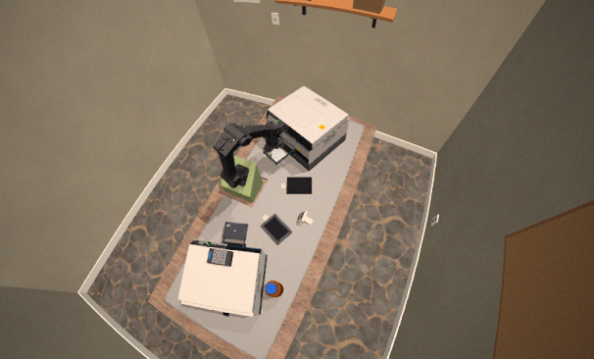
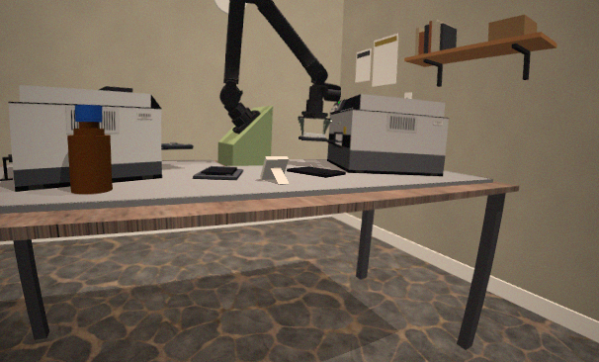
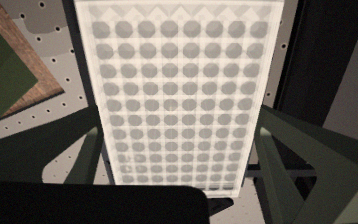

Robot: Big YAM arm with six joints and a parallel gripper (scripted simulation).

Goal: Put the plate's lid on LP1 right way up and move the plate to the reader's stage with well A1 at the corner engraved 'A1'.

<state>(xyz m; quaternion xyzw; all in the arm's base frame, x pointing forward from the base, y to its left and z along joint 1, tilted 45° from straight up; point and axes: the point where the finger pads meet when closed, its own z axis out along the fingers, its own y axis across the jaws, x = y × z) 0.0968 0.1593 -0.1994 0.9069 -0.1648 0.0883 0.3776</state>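
Note:
The pale well plate [image 1: 277,155] [image 2: 313,135] [image 3: 180,95] lies at the dark stage of the upper-right machine [image 1: 308,115] [image 2: 398,134]. My gripper [image 1: 274,152] [image 2: 314,131] [image 3: 179,112] points down over it, one finger against each long side with no gap visible, so it looks shut on the plate. I cannot tell whether a clear lid covers the wells, nor read A1. Two bench positions lie on the deck: a black rectangle [image 1: 299,185] [image 2: 316,171] and a turned, grey-framed one [image 1: 276,229] [image 2: 218,172]. Their names are unreadable, and no lid can be made out on either.
The capped bottle [image 1: 273,288] [image 2: 90,153] stands beside the lower-left machine [image 1: 221,286] [image 2: 47,143]. That machine's dark stage [image 1: 235,231] [image 2: 177,146] shows no plate. A small white stand [image 1: 307,218] [image 2: 275,169] is near the bench positions. The green arm base [image 1: 245,183] [image 2: 247,140] is close by.

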